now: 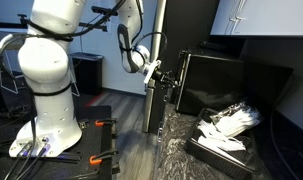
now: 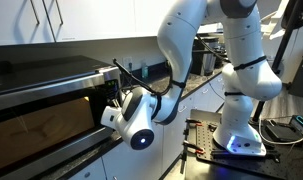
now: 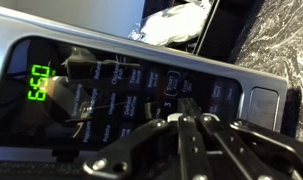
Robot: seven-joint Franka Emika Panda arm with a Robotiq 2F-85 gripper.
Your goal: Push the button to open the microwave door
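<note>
The microwave [image 1: 226, 80] stands on a dark speckled counter; it also shows in an exterior view [image 2: 36, 100], where its door looks closed. In the wrist view its dark control panel [image 3: 111, 90] fills the frame, with a green display [image 3: 38, 83] at the left and a silver rectangular button [image 3: 263, 104] at the right end. My gripper [image 3: 188, 100] is shut and empty. Its fingertips are at the keypad, left of the silver button; I cannot tell if they touch. The gripper is at the microwave's panel end in both exterior views [image 1: 159, 78] [image 2: 113, 100].
A black tray [image 1: 206, 148] with white crumpled items [image 1: 231, 122] lies on the counter in front of the microwave. The robot base [image 1: 46, 110] stands on a black platform nearby. A counter edge and cabinets run below the microwave [image 2: 51, 160].
</note>
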